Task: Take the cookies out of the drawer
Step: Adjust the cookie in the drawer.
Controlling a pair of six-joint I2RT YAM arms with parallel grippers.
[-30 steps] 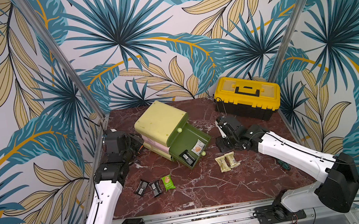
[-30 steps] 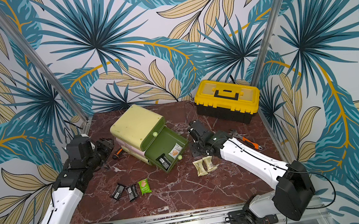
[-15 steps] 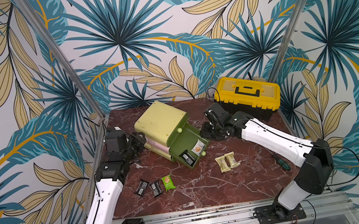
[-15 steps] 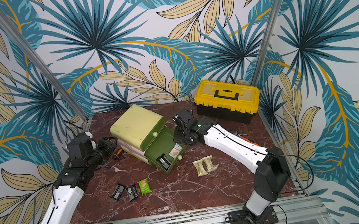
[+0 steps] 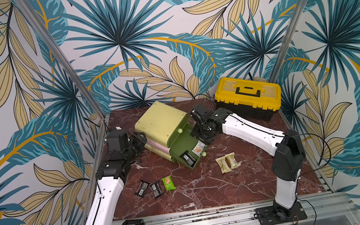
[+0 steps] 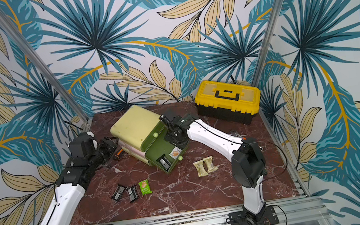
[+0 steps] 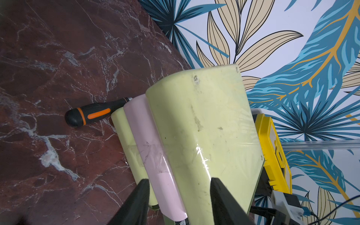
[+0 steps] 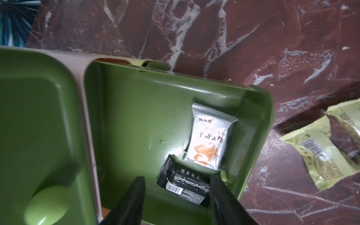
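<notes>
Right fingers (image 8: 132, 200), spread, are hovering over the drawer (image 5: 180, 142); next they are needing to drop onto the black packet (image 5: 188, 158) at their 7 o'clock. Left fingers (image 7: 136, 202) are idling, spread, beside the cabinet (image 7: 204, 126).

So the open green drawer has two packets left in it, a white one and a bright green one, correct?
Not quite. The open green drawer does hold two packets, but they are a white packet and a black packet, not a bright green one. The right wrist view shows both.

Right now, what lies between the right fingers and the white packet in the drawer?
A black packet, in the green drawer next to the white packet; the right wrist view shows it.
</notes>
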